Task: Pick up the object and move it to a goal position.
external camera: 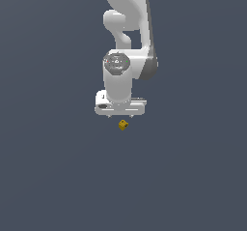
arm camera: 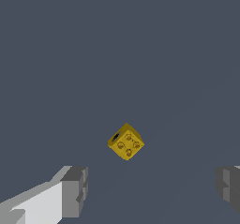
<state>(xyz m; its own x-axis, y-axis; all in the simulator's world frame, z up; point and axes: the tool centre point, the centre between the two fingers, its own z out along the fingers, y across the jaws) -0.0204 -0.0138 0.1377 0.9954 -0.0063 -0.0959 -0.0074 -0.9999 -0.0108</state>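
Observation:
The object is a tiny yellow-gold cube lying on the flat dark grey surface, just below the white gripper in the exterior view. In the wrist view the cube shows a studded top face and a dark spot on one side. It lies ahead of the two grey fingertips, which stand wide apart with nothing between them. The gripper is open and apart from the cube.
The white arm rises behind the gripper toward the top of the exterior view. A plain dark grey surface spreads all around the cube.

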